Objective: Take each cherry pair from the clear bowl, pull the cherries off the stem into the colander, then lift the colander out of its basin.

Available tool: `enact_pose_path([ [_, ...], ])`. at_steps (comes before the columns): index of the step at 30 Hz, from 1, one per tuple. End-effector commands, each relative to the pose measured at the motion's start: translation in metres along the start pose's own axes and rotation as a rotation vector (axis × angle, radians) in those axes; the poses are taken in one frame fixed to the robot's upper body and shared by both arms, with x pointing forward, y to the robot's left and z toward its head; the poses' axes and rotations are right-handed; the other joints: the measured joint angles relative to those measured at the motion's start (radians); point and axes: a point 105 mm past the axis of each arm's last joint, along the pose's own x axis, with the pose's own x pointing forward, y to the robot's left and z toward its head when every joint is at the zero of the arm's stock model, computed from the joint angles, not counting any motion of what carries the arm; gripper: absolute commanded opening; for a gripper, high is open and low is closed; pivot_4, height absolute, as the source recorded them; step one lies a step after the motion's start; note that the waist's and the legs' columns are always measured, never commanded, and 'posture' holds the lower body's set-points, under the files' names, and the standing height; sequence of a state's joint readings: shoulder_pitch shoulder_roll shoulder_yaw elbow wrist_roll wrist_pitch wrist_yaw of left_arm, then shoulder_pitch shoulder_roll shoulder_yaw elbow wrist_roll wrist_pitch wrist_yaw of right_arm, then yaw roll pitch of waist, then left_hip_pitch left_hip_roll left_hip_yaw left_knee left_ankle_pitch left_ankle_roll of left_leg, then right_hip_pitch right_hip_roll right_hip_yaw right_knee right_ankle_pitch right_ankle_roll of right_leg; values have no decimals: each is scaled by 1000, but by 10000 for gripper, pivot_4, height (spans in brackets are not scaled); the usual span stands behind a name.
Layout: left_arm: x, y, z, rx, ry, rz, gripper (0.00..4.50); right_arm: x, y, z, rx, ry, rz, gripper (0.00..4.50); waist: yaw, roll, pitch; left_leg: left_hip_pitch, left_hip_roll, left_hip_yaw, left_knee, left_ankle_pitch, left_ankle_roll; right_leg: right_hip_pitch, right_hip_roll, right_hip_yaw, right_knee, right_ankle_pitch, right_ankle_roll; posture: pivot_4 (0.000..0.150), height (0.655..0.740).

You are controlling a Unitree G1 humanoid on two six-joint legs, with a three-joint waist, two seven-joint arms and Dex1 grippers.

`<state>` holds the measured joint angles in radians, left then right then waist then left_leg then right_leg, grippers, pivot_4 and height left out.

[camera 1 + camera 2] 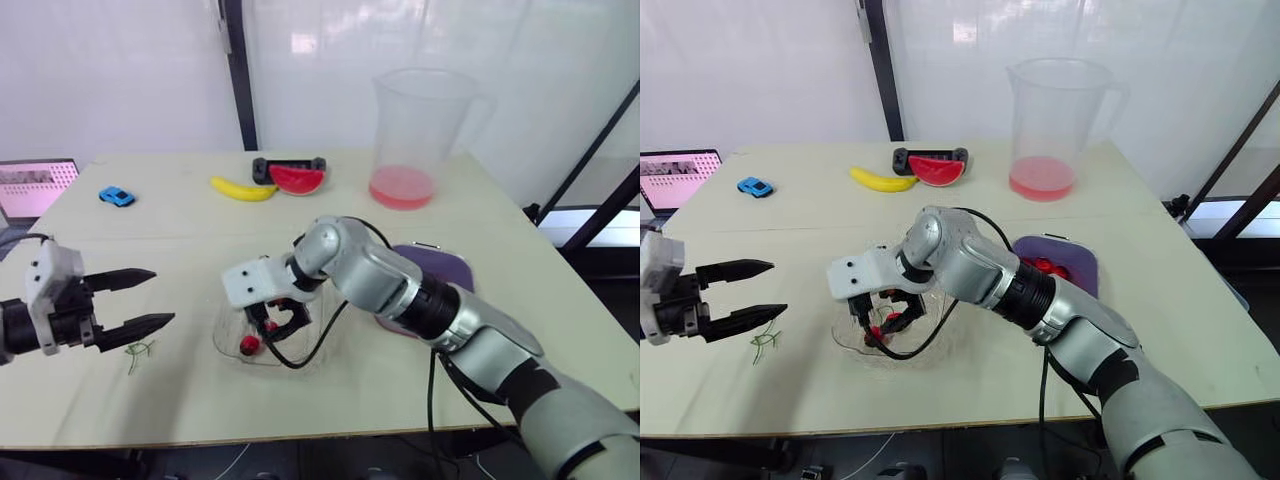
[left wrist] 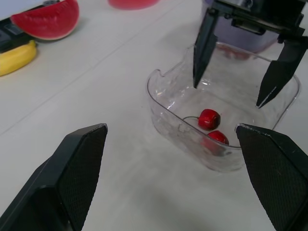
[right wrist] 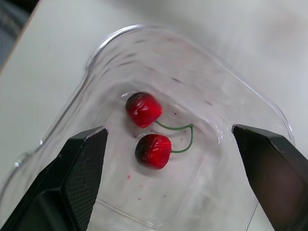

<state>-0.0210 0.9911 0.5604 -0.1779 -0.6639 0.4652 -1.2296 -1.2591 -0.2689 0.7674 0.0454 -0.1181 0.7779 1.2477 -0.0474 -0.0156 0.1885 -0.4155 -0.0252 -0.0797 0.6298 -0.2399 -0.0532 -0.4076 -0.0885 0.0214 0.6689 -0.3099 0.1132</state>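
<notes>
One cherry pair, two cherries on one stem, lies in the single clear bowl. The right end effector hangs spread above it. The left end effector is spread and empty nearby.

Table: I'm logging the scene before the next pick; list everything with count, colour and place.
bowl: 1, clear, front middle
cherry pair: 1, red on green stem, in the bowl
basin: 1, purple, right of the bowl, red cherries inside
pitcher: 1, clear with pink liquid, far right
watermelon slice: 1, red, far middle
gadget: 1, black, behind the slice
banana: 1, yellow, left of the slice
toy car: 1, blue, far left
stems: a few, green, front left
screen: 1, pink, left edge
left gripper: 1, black fingers, open, beside the stems
right gripper: 1, black fingers, open, over the bowl
</notes>
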Motion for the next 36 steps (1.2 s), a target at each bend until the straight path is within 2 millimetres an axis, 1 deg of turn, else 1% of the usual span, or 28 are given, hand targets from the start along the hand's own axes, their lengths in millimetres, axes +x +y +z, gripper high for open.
enact_pose_path([
  [1, 0, -1, 6, 27, -7, -27, 45000, 7, 1, -10, 180, 4, -6, 44048, 1, 0, 0, 0, 0, 0, 0, 0, 0, 0, 0, 0, 0, 0, 0, 1500, 7400],
  [3, 1, 0, 6, 31, 1, -37, 45000, 21, 8, -16, 230, 18, 11, 44048, 1, 0, 0, 0, 0, 0, 0, 0, 0, 0, 0, 0, 0, 0, 0, 1500, 7400],
  [4, 2, 0, 6, 31, 1, -39, 45000, 24, 9, -17, 242, 23, 14, 44048, 1, 0, 0, 0, 0, 0, 0, 0, 0, 0, 0, 0, 0, 0, 0, 1500, 7400],
  [6, 2, 0, 6, 32, -2, -42, 45000, 27, 10, -18, 266, 26, 14, 44048, 1, 0, 0, 0, 0, 0, 1, 0, 0, 0, 0, 0, 0, 0, 0, 1500, 7400],
  [9, 2, -1, 10, 36, -8, -62, 45000, 33, 5, -24, 323, 51, -18, 44048, 1, 0, 0, -1, 0, 0, 1, 0, 0, -1, 0, 0, 1, 0, 0, 1500, 7400],
  [17, 2, -2, 10, 38, 4, -54, 45000, 47, 5, -31, 343, 80, -27, 44048, 0, 0, 0, -1, 0, 0, 0, 0, -1, -1, 0, 0, 1, 0, 0, 1500, 7400],
  [21, 1, -1, 7, 33, 23, -45, 45000, 50, 6, -34, 360, 95, -27, 44048, 0, 0, 0, -1, 0, 0, 0, 0, -1, -1, 0, 0, 1, 0, 0, 1500, 7400],
  [22, 1, -1, 7, 33, 22, -46, 45000, 50, 5, -35, 362, 101, -34, 41562, 0, 0, 0, -1, 0, 0, 0, 0, -1, -1, 0, 0, 1, 0, 0, 1500, 7400],
  [24, 1, -2, 8, 32, 20, -46, 45000, 51, 5, -37, 362, 110, -43, 34840, 1, 0, 0, -1, 0, 0, 0, 0, -1, -1, 0, 0, 1, 0, 0, 1500, 7400],
  [26, 1, -2, 8, 31, 17, -46, 45000, 52, 4, -37, 359, 113, -49, 25872, 0, 0, 0, -1, 0, 0, 1, 0, -1, -1, 0, 0, 1, 0, 0, 1500, 7400],
  [28, 2, -2, 8, 27, 9, -45, 45000, 51, 4, -37, 353, 113, -52, 15654, 0, 0, 0, -1, 0, 0, 0, 0, -1, -1, 0, 0, 1, 0, 0, 1500, 7400],
  [30, 3, -1, 7, 25, 9, -44, 45000, 48, 3, -36, 344, 110, -61, 15654, 0, 0, 0, -1, 0, 0, 0, 0, -1, -1, 0, 0, 1, 0, 0, 1500, 7400],
  [33, 4, 0, 7, 21, 0, -41, 45000, 39, 2, -31, 326, 90, -68, 15654, 1, 0, 0, -1, 0, 0, 1, 0, -1, -1, 0, 0, 1, 0, 0, 1500, 7400],
  [35, 5, 0, 7, 19, -2, -41, 45000, 30, 2, -28, 289, 70, -73, 15654, 1, 0, 0, -1, 0, 0, 1, 0, -1, -1, 0, 0, 1, 0, 0, 1500, 7400],
  [36, 5, 0, 7, 12, -8, -39, 45000, 21, 2, -24, 249, 41, -75, 15654, 2, 0, 0, -1, 0, 0, 1, 0, -1, -1, 0, 0, 1, 0, 0, 1500, 7400],
])
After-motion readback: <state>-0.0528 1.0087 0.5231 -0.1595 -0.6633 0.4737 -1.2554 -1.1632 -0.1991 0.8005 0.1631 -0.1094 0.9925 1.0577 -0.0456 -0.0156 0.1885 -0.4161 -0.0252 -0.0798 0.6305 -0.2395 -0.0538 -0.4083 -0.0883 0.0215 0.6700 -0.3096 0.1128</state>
